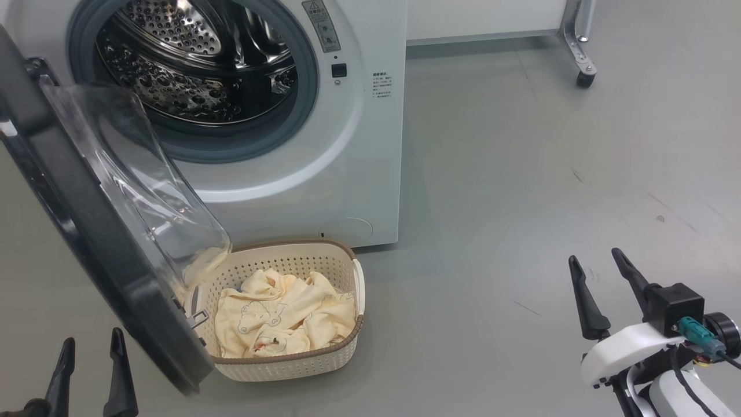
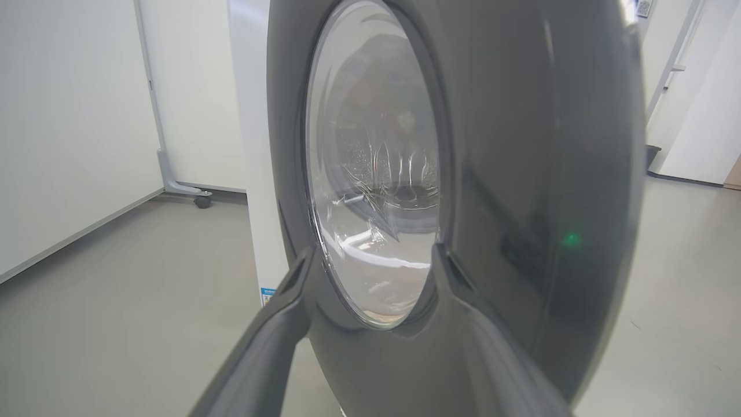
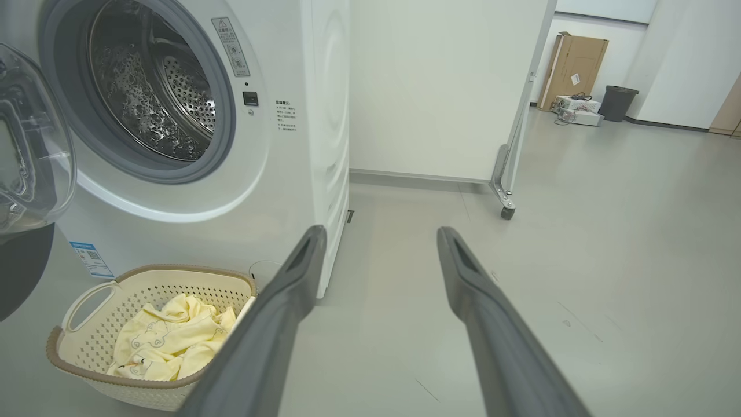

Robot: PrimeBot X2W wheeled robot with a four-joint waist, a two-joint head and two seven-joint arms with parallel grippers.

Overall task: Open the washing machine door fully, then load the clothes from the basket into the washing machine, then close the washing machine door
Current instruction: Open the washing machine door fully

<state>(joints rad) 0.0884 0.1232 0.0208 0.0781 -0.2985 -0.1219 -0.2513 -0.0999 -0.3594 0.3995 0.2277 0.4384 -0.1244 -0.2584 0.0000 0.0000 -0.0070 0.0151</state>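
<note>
The white washing machine [image 1: 347,145] [image 3: 289,174] stands with its steel drum [image 1: 191,63] exposed. Its door [image 1: 98,231] [image 2: 492,174] hangs swung out to the left, black rim toward me, the clear porthole [image 1: 145,185] bulging over the basket. On the floor in front sits the cream basket [image 1: 341,353] [image 3: 75,365], holding pale yellow clothes [image 1: 283,315] [image 3: 173,339] with bear outlines. At the lower left my left gripper [image 1: 92,353] [image 2: 370,260] is open, close to the door's outer face. My right gripper [image 1: 599,272] [image 3: 379,243] is open over bare floor, right of the basket.
A white partition on castor feet [image 1: 582,69] [image 3: 506,202] stands behind and right of the machine. Far back in the right wrist view are a cardboard box [image 3: 573,69] and a dark bin [image 3: 616,103]. Grey floor spreads to the right.
</note>
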